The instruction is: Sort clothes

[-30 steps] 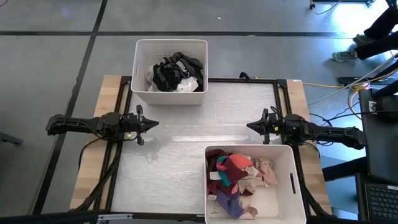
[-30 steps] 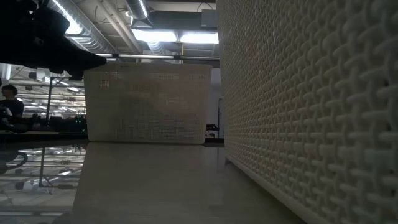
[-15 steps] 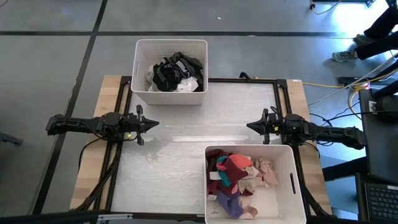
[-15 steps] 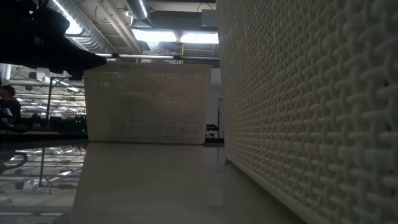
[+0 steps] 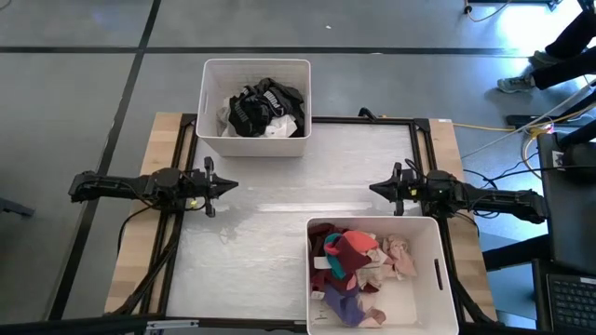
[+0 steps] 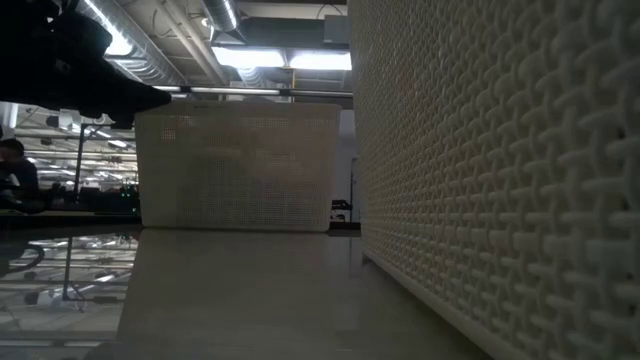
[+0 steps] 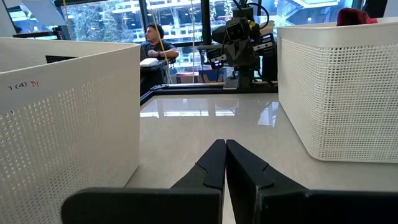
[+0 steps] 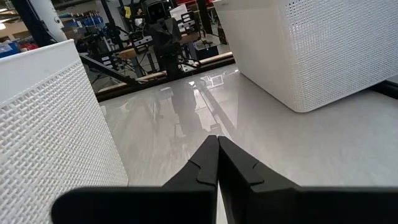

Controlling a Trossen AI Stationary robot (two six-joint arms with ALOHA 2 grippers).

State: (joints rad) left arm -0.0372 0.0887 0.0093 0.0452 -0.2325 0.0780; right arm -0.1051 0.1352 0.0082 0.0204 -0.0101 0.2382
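Black, white and grey clothes [image 5: 261, 109] lie in the white bin [image 5: 212, 93] at the table's far edge. Maroon, pink, teal, beige and purple clothes [image 5: 358, 265] lie piled in the white bin [image 5: 424, 279] at the near right. My left gripper [image 5: 233, 184] is shut and empty at the table's left, pointing right; its fingers meet in the left wrist view [image 7: 224, 144]. My right gripper [image 5: 372, 187] is shut and empty at the right, pointing left, above the near bin's far wall; it shows in the right wrist view [image 8: 217, 139].
The white tabletop [image 5: 307, 186] lies bare between the two grippers and the two bins. A black frame [image 5: 424, 126] runs round the table. A person [image 7: 152, 37] sits beyond the table. Cables and equipment [image 5: 568, 158] stand off the right side.
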